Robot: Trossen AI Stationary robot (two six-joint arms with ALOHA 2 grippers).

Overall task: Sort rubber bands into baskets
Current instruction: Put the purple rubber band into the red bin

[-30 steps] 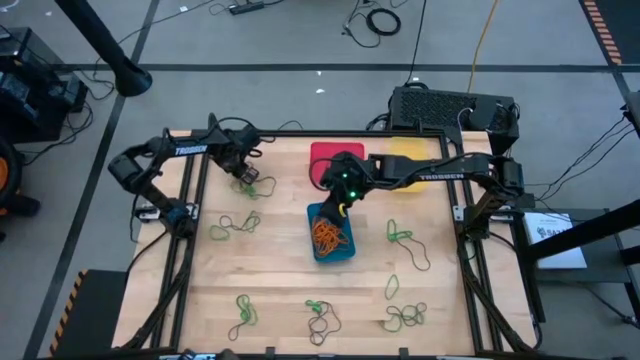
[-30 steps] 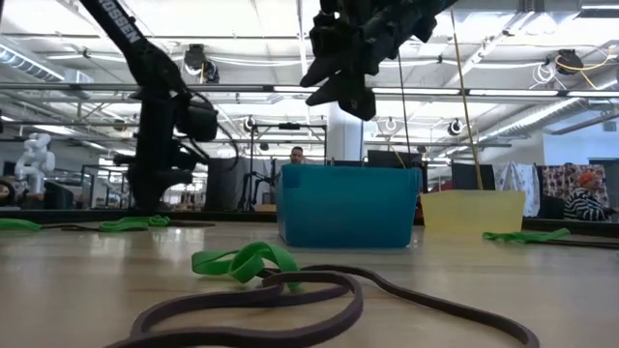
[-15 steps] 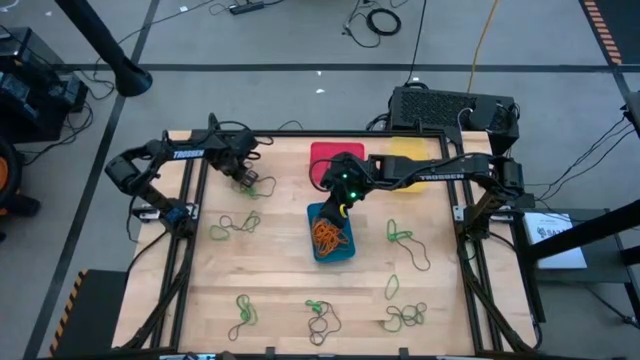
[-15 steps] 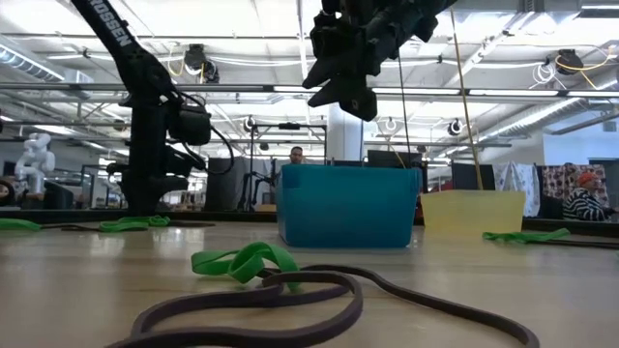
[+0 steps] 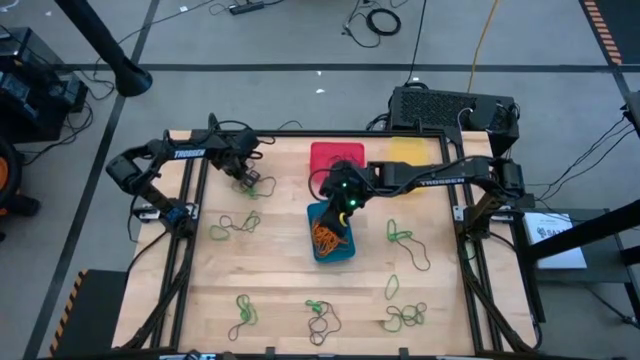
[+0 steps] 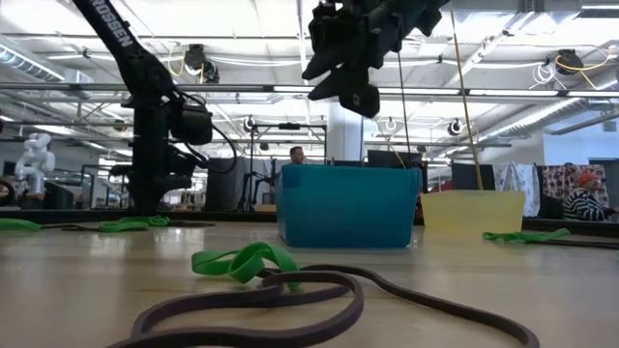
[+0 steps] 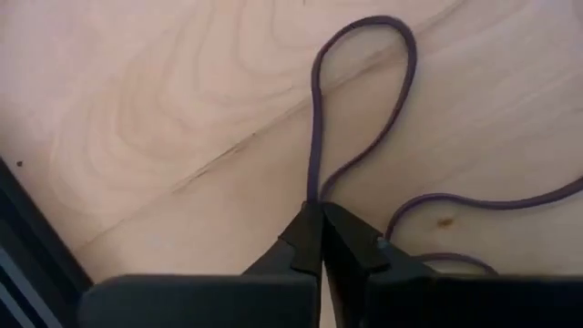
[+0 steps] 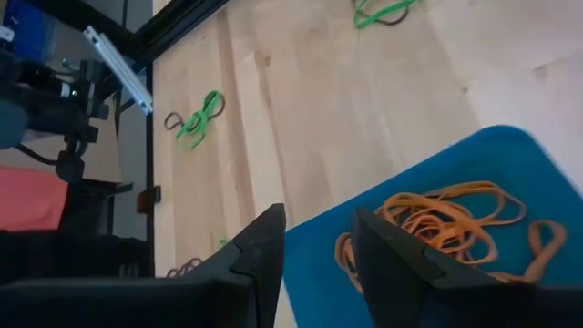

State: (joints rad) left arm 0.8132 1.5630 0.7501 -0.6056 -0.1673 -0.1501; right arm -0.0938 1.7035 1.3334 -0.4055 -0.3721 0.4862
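Orange rubber bands (image 5: 329, 236) piled in blue basket (image 5: 349, 250); green/dark loops (image 5: 232, 226) scattered.

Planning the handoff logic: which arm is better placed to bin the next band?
Left. The left gripper is shut on a dark rubber band on the table. The right gripper hangs open and empty over the blue basket.

Pale smooth wood-grain table (image 5: 280, 270); glossy blue plastic basket (image 6: 348, 205); matt rubber bands (image 8: 437, 219).

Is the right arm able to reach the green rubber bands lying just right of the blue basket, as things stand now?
Probably yes. The right gripper hangs open above the blue basket, holding nothing, and the green rubber bands lie on bare table beside it. Nothing stands between them; the left gripper is busy far off.
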